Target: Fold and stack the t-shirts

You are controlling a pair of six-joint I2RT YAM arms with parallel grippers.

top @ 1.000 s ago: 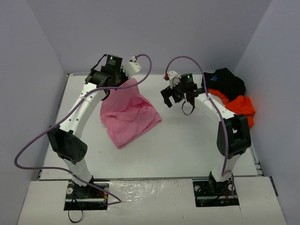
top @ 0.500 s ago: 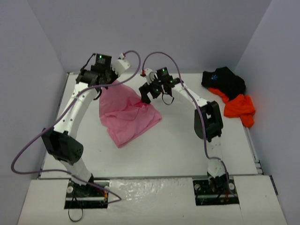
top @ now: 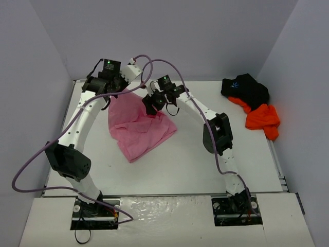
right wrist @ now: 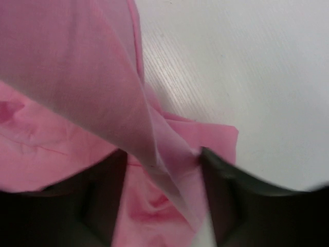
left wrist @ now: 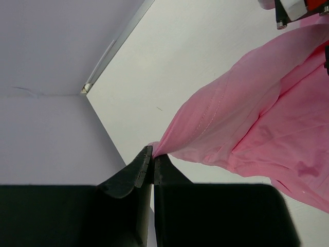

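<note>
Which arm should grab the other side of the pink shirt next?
The right one, I think. The right gripper hangs at the edge of the pink shirt with a fold of cloth between its open fingers. The left gripper is busy: it is shut on the shirt's other corner.

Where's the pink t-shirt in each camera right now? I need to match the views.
Top external: the pink t-shirt lies left of centre on the table, its far edge raised.
Left wrist: pink t-shirt fills the right side, one corner pinched in the shut left gripper.
Right wrist: pink t-shirt fills the left and middle, a fold between the right gripper fingers.
Shared landmark: the white table.
</note>
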